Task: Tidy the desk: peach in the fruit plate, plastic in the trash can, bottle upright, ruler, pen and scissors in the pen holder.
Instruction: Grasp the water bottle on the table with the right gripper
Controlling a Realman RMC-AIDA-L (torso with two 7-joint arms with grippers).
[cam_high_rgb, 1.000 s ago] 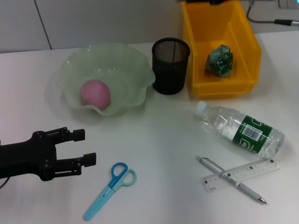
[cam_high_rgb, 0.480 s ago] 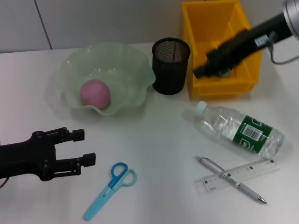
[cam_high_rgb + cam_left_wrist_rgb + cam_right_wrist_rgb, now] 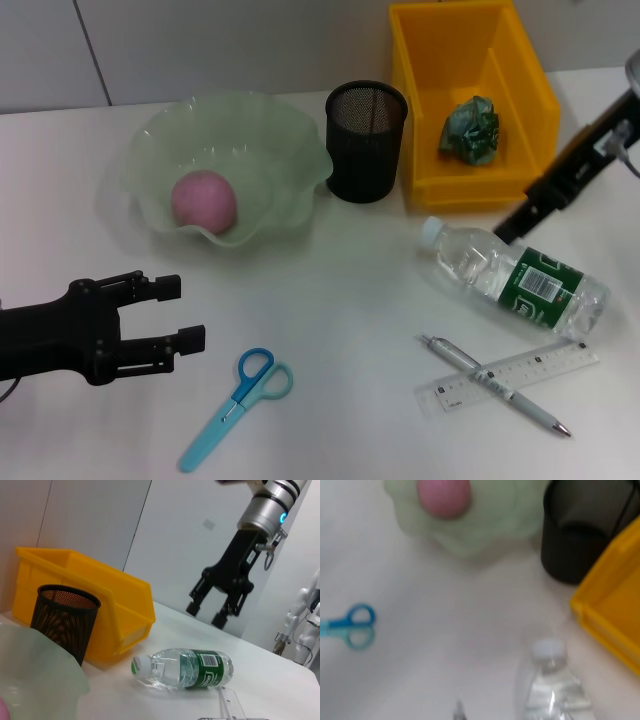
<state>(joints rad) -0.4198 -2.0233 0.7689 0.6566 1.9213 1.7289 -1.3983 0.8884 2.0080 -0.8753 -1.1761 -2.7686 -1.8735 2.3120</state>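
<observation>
Left wrist view shows the right gripper (image 3: 216,614) hanging in the air above the table — its black fingers parted and holding nothing — over the clear plastic water bottle with a green label (image 3: 182,668), which lies on its side; in the head view that gripper (image 3: 512,228) sits just beside the bottle (image 3: 515,275), near the front corner of the yellow plastic bin (image 3: 520,185), where the crumpled green plastic (image 3: 470,129) rests. Just in front of the bottle a silver pen (image 3: 495,385) lies crossed over a clear ruler (image 3: 520,374); left of the bin stands the black mesh pen holder (image 3: 366,141), then the pale green wavy fruit plate (image 3: 160,150) with the pink peach (image 3: 204,202) inside. The left gripper (image 3: 175,315) — fingers spread, empty — rests low at the near left, near the blue-handled scissors (image 3: 238,393) on the white table (image 3: 350,280).
</observation>
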